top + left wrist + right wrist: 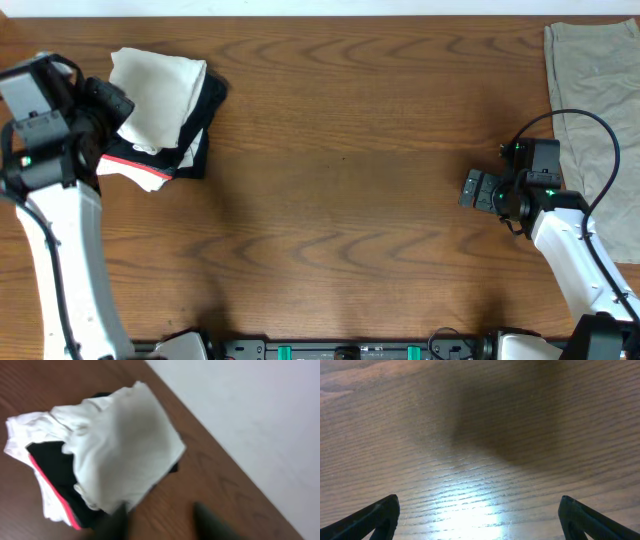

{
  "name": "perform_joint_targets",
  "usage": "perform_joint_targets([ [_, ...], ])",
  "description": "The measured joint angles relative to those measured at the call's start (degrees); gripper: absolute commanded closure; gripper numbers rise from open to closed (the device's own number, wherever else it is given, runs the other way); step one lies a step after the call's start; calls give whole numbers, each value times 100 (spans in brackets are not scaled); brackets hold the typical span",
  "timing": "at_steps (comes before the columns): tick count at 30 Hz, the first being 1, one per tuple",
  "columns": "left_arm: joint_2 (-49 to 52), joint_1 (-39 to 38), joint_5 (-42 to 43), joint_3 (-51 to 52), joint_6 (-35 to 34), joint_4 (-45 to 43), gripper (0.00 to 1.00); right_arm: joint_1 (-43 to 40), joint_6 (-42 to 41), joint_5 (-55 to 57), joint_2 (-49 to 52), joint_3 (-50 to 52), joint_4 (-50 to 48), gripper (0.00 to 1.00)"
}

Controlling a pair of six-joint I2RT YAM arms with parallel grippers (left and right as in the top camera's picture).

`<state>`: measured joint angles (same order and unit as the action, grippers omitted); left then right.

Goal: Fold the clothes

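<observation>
Left fingers (112,524) and right fingers (376,517) stand apart, empty, above brown wood-grain table (340,200).

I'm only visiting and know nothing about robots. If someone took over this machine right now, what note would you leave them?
Left gripper: open, holding nothing, just beside the pile at the table's far left.
Right gripper: wide open, empty, over bare table.
White T-shirt: folded into a compact bundle, lying on the black garment with red edge, free of both grippers.
Done: the fold and stacking, apparently.
Left: probably only drawing the arms back. An olive-grey cloth lies flat at the far right.
</observation>
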<state>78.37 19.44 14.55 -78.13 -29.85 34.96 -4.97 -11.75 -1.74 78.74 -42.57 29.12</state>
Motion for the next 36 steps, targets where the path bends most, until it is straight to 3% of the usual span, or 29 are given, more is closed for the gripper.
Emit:
perform_joint_targets([
  [1, -50, -15, 31, 0, -2, 15, 2, 0, 0, 0, 0, 0, 0, 1],
  [9, -17, -26, 79, 0, -37, 557, 2, 0, 0, 0, 0, 0, 0, 1],
  [36, -15, -26, 76, 0, -37, 577, 2, 0, 0, 0, 0, 0, 0, 1],
])
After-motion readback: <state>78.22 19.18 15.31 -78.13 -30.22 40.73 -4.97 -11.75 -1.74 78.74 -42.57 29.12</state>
